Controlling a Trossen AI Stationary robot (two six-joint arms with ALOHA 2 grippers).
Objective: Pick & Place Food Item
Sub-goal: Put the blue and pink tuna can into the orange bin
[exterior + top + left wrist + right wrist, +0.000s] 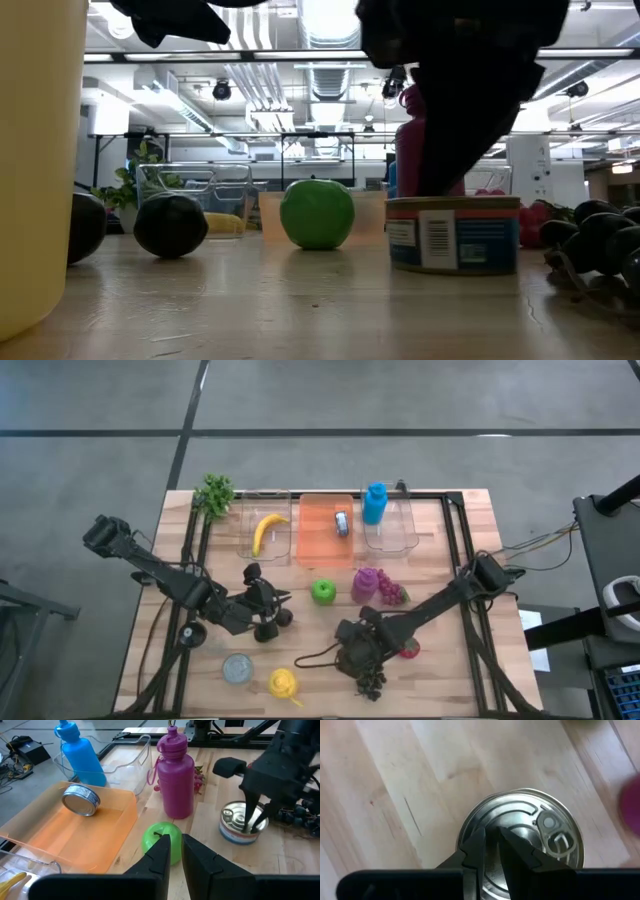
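Note:
A tin can with a ring-pull lid [520,840] stands upright on the wooden table, seen also in the low view [452,233] and the left wrist view [240,827]. My right gripper [491,837] is slightly open and points straight down over the lid's middle [254,820]; in the high view [355,648] it hides the can. My left gripper [175,845] is slightly open and hangs above the table's left middle [275,608], pointing at the green apple [161,840], which sits on the table [322,591]. My right gripper's slightly parted fingertips [248,817] come from above onto the middle of the can's lid [485,820], beside the ring pull. I cannot tell whether they touch the lid or stop just above it. The can stands upright on the table.
A purple bottle [367,584] and red grapes [393,594] stand behind the can. Dark grapes [372,682], a yellow item [283,682] and a second can [238,668] lie near the near edge. At the far edge: a banana bin [266,530], an orange tray [322,540] and a blue bottle [375,503].

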